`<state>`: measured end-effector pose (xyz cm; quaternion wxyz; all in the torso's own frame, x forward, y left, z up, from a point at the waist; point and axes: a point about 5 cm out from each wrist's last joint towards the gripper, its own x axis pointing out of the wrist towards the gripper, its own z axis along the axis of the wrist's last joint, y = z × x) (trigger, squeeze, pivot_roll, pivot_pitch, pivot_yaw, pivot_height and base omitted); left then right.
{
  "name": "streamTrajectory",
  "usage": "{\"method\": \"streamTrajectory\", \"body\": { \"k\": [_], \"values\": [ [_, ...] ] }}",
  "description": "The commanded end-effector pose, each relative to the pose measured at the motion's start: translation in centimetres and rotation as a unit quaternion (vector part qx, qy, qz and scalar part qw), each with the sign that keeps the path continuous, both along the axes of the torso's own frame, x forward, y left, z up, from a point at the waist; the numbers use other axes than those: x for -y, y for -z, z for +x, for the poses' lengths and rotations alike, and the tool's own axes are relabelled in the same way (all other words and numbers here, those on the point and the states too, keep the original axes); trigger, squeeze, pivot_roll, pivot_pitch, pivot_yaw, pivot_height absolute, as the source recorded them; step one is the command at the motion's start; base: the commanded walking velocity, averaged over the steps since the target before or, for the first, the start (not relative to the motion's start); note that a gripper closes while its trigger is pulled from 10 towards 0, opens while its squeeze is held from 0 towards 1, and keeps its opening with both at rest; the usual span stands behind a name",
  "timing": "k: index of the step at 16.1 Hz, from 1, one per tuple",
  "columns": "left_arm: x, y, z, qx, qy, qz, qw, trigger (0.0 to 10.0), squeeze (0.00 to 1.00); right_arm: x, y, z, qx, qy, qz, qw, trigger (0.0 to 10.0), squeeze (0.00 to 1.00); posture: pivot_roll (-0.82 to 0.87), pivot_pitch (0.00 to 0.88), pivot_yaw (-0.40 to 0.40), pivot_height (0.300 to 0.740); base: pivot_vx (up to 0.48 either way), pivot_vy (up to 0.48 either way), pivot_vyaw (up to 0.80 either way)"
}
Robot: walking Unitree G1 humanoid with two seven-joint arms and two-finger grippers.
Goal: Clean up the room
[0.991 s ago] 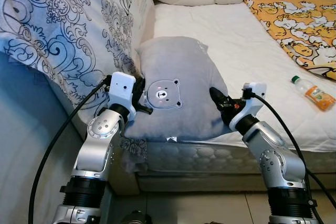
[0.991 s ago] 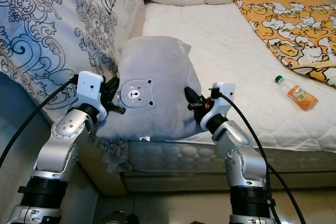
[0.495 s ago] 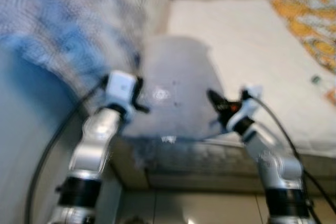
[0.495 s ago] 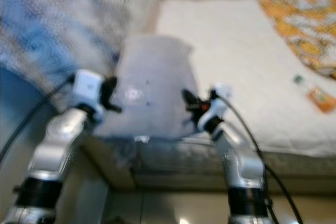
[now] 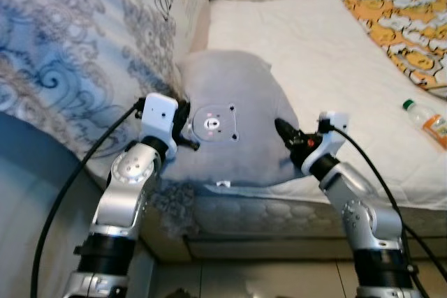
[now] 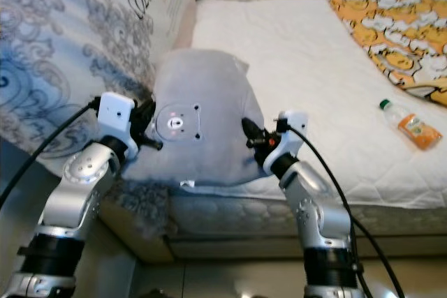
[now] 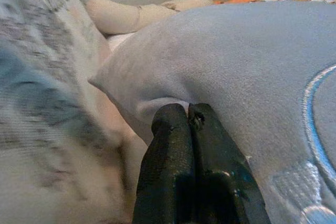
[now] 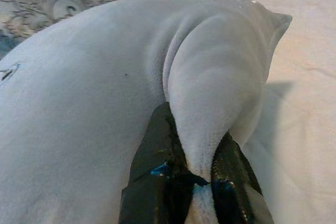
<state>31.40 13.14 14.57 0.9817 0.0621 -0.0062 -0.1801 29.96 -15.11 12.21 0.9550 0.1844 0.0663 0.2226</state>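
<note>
Grey plush pillow [image 5: 230, 127] sits at the bed [image 5: 307, 54] edge, the left tool [image 7: 188, 116] and right tool [image 8: 197, 150] each clamped on its fabric. Tidying looks barely begun: a bottle [image 5: 424, 115] lies on the mattress.

A pillow [image 5: 234, 127] lies on the bed's [image 5: 314, 54] near left edge, beside a quilt [image 5: 77, 54] on its left. A bottle [image 5: 426, 118] lies far right on the bed.
</note>
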Motion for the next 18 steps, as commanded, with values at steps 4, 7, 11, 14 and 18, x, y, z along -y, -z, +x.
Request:
{"method": "streamTrajectory", "body": {
  "k": [4, 7, 11, 14, 18],
  "values": [
    [0.86, -0.92, 0.20, 0.020, 0.015, 0.002, 1.000, 10.0, 0.00, 0.14, -1.04, 0.38, 0.025, 0.002, 0.005, 1.000, 10.0, 0.00, -0.01, 0.000, 0.023, 0.740, 0.251, 0.000, 0.00],
    [0.86, -0.89, 0.19, 0.020, 0.014, 0.002, 1.000, 10.0, 0.00, 0.10, -1.00, 0.47, 0.024, -0.001, 0.003, 1.000, 10.0, 0.00, -0.01, 0.000, 0.022, 0.740, 0.252, 0.000, 0.00],
    [0.90, -0.94, 0.21, 0.020, 0.019, 0.002, 1.000, 10.0, 0.00, 0.04, -1.03, 0.49, 0.026, 0.001, 0.004, 1.000, 10.0, 0.00, -0.01, 0.000, 0.028, 0.740, 0.273, 0.000, 0.00],
    [1.08, -0.85, 0.19, 0.018, 0.022, 0.001, 1.000, 10.0, 0.00, 0.04, -0.88, 0.37, 0.017, -0.001, 0.010, 1.000, 10.0, 0.00, -0.02, 0.000, 0.034, 0.740, 0.325, 0.000, -0.27],
    [1.08, -0.83, 0.22, 0.017, 0.023, 0.001, 1.000, 10.0, 0.00, 0.22, -0.87, 0.39, 0.021, 0.004, 0.002, 1.000, 10.0, 0.00, -0.02, 0.000, 0.033, 0.740, 0.330, 0.000, -0.40]
  ]
}}
